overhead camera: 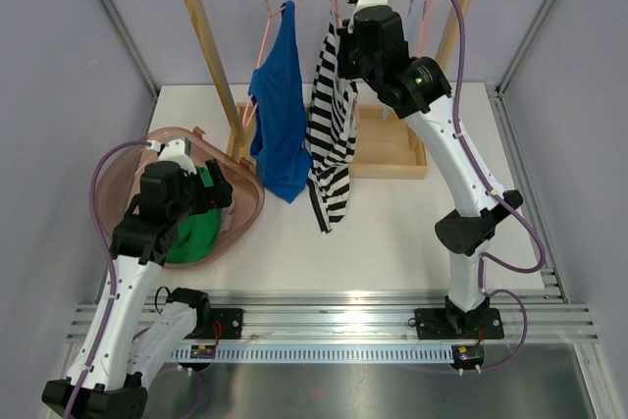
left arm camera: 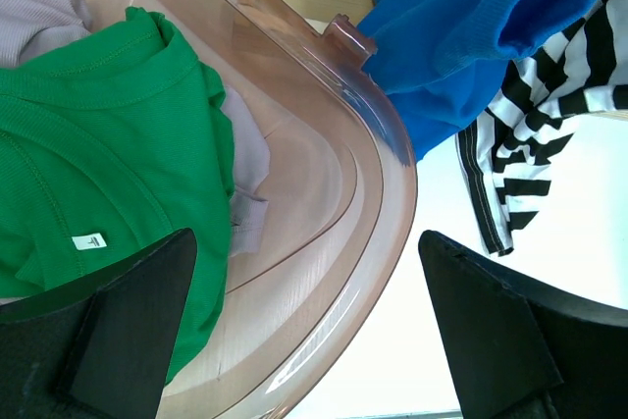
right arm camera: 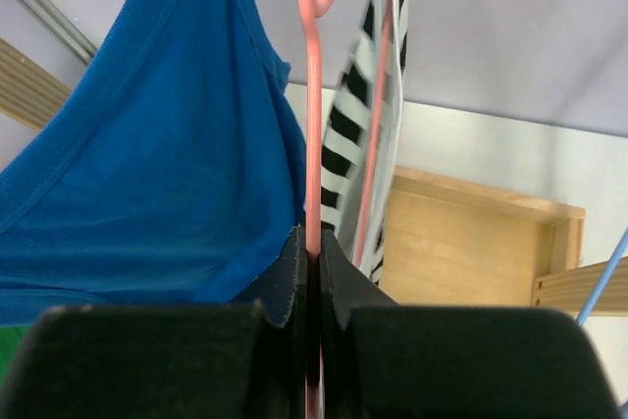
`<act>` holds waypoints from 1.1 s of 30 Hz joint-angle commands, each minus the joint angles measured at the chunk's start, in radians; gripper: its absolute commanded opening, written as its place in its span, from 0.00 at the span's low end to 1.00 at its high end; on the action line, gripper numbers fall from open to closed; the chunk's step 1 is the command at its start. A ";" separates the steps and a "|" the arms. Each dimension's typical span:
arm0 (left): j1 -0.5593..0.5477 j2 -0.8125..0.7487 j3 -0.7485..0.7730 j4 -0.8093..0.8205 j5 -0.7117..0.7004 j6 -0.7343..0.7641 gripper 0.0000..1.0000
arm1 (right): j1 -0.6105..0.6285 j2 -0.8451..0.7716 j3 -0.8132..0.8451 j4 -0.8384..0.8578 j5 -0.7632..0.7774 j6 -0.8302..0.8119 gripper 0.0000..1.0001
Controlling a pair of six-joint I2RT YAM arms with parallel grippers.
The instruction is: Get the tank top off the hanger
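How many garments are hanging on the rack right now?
2: the blue tank top on the left, the striped top just right of it. None seems hidden.

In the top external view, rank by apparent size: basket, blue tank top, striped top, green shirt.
Largest: basket.
Then blue tank top and striped top, about alike.
Smallest: green shirt, partly hidden by the left arm.

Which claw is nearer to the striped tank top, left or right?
Right. The right claw is shut on a pink hanger beside the striped tank top; the left claw hangs open over the basket, farther away.
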 commanded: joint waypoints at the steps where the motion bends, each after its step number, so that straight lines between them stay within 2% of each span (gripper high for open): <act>1: 0.000 0.001 0.000 0.050 0.050 0.020 0.99 | 0.007 -0.012 0.044 0.016 0.033 -0.028 0.00; 9: 0.000 -0.036 -0.004 0.055 0.041 0.018 0.99 | 0.006 -0.078 0.064 0.059 0.022 -0.047 0.00; 14: -0.003 -0.056 -0.005 0.073 0.097 0.018 0.99 | 0.006 -0.133 0.063 0.064 0.000 -0.033 0.00; 19: -0.063 -0.059 0.035 0.078 0.095 0.012 0.99 | 0.006 -0.196 0.027 0.073 -0.038 -0.021 0.00; 22: -0.154 -0.052 0.105 0.051 0.037 0.002 0.99 | 0.007 -0.233 0.011 0.039 -0.067 -0.001 0.00; 26: -0.345 -0.033 0.220 0.024 -0.096 -0.029 0.99 | 0.006 -0.343 -0.121 0.025 -0.115 0.040 0.00; 29: -0.478 0.010 0.306 0.026 -0.172 -0.051 0.99 | 0.006 -0.473 -0.352 0.047 -0.190 0.067 0.00; 33: -0.623 0.091 0.388 0.064 -0.277 -0.061 0.99 | 0.007 -0.666 -0.549 0.052 -0.280 0.096 0.00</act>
